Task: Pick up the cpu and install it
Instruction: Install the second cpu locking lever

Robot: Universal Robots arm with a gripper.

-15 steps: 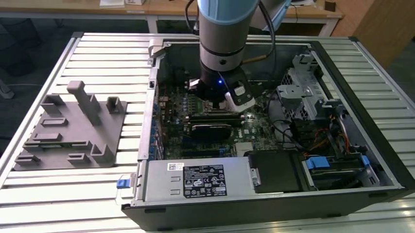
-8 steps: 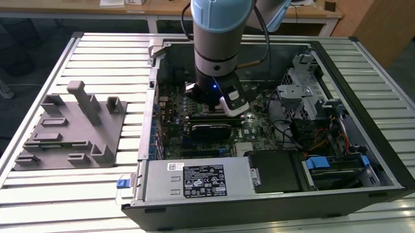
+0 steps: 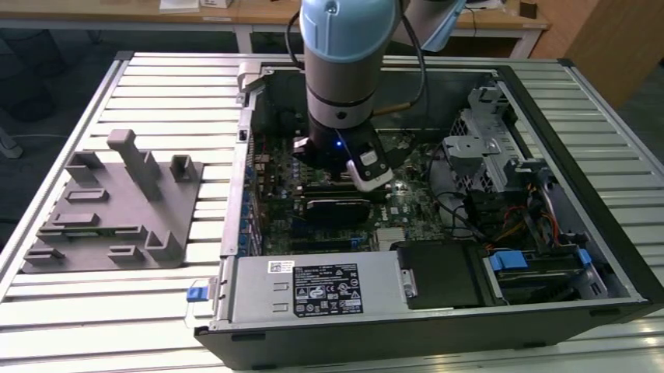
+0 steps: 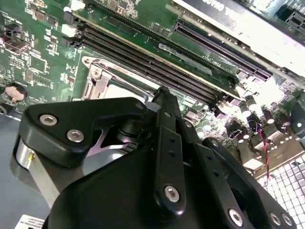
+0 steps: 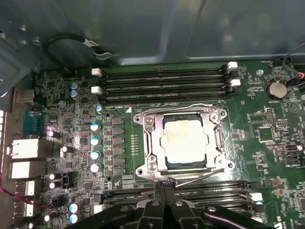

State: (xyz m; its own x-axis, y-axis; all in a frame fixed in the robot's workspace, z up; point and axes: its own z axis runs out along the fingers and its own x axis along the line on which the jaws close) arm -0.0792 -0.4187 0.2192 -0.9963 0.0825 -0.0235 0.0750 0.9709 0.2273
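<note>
First wrist view: cpu (image 5: 185,142) sits in its socket (image 5: 183,143) just ahead of my gripper (image 5: 164,185), which looks pinched shut, empty. I'd check it's flat, corners aligned.

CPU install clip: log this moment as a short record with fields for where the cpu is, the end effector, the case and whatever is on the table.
cpu: lying in the motherboard socket, inside the metal socket frame, silvery top up
end effector: low over the motherboard, just beside the socket's edge, not holding the cpu; shut
computer case: lying open on the slatted table, arm reaching down into it
grey plastic tray: on the table at the exterior view's left, outside the case
</note>
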